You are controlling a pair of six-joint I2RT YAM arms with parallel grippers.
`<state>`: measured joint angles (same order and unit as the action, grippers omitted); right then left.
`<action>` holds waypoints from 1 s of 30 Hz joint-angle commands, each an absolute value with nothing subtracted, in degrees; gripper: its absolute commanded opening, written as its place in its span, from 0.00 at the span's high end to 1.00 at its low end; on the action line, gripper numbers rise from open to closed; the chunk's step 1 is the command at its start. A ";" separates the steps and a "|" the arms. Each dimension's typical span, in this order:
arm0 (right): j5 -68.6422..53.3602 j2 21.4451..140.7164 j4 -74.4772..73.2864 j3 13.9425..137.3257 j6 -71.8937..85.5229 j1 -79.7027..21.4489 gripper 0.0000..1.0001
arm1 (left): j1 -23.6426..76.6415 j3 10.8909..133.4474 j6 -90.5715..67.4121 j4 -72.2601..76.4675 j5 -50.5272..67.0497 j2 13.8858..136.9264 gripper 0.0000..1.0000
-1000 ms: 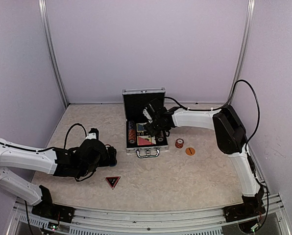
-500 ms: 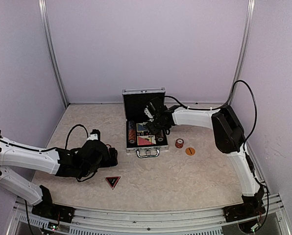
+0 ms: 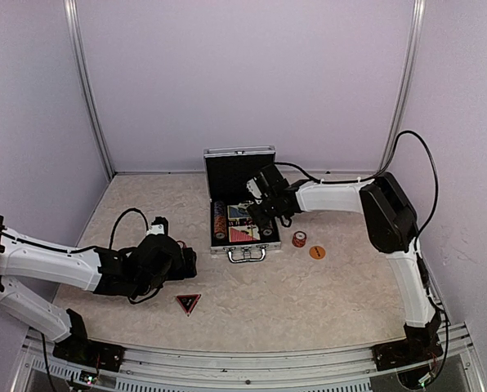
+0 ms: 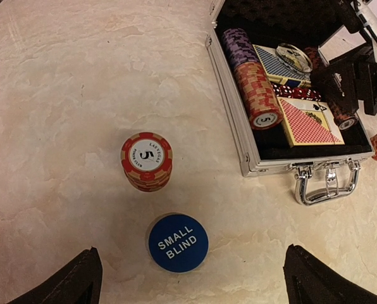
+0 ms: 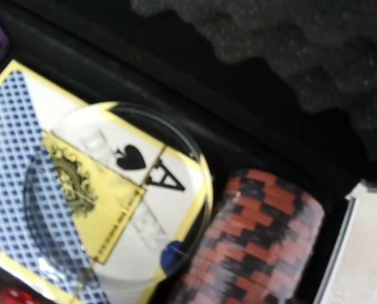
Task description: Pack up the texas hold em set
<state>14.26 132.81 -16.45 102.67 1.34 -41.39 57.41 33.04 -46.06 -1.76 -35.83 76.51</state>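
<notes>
The open aluminium case (image 3: 230, 173) stands near the far edge of the desk (image 3: 309, 302), with decks and chips inside. The right gripper (image 3: 256, 214) hovers over its right side; it is part open. The left gripper (image 3: 186, 260), released, points at a red chip stack (image 4: 147, 161) and a blue SMALL BLIND button (image 4: 178, 242).
</notes>
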 commanded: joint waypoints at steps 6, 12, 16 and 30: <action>4.05 131.09 -12.69 103.04 1.93 -40.87 0.37 | 57.48 34.96 -45.09 -1.62 -35.95 76.99 0.01; 1.46 130.35 -10.89 102.65 1.69 -41.23 0.26 | 57.39 35.38 -44.85 -1.77 -35.86 77.51 0.01; 1.81 130.56 -10.44 103.53 1.33 -41.56 0.23 | 57.25 36.06 -44.39 -1.78 -35.79 77.86 0.01; 6.64 139.58 -18.26 115.59 0.61 -42.35 0.35 | 56.87 36.05 -44.43 -1.94 -35.71 78.74 0.01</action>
